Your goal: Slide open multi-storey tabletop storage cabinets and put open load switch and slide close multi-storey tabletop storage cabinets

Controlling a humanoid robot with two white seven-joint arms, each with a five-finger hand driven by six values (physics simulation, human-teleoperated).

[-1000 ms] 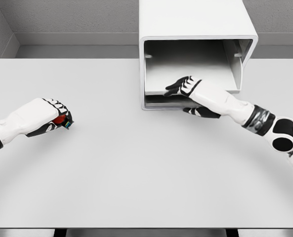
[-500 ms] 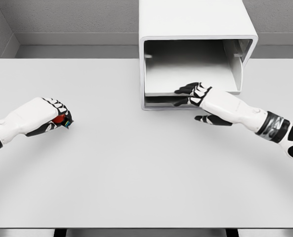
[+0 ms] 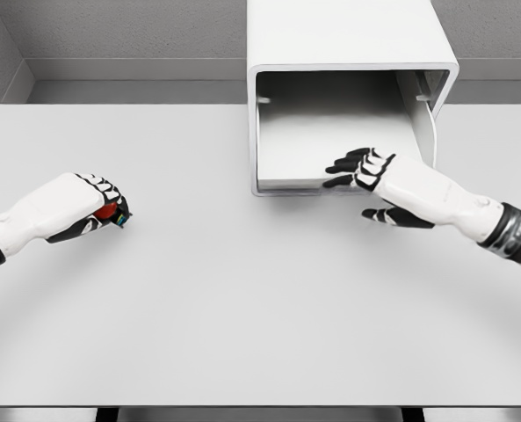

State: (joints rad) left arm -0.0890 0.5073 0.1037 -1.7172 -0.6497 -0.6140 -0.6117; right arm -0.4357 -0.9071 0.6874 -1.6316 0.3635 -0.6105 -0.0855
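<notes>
At the near left, the left hand [image 3: 77,209] stays clenched around the small red switch [image 3: 108,213]. To the right, the right hand [image 3: 372,172], fingers hooked, has dragged the cabinet [image 3: 348,44] tray [image 3: 330,132] nearer, so loading looks possible.

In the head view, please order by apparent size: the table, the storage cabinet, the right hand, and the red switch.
1. table
2. storage cabinet
3. right hand
4. red switch, mostly hidden in the left hand, so its full size is unsure.
</notes>
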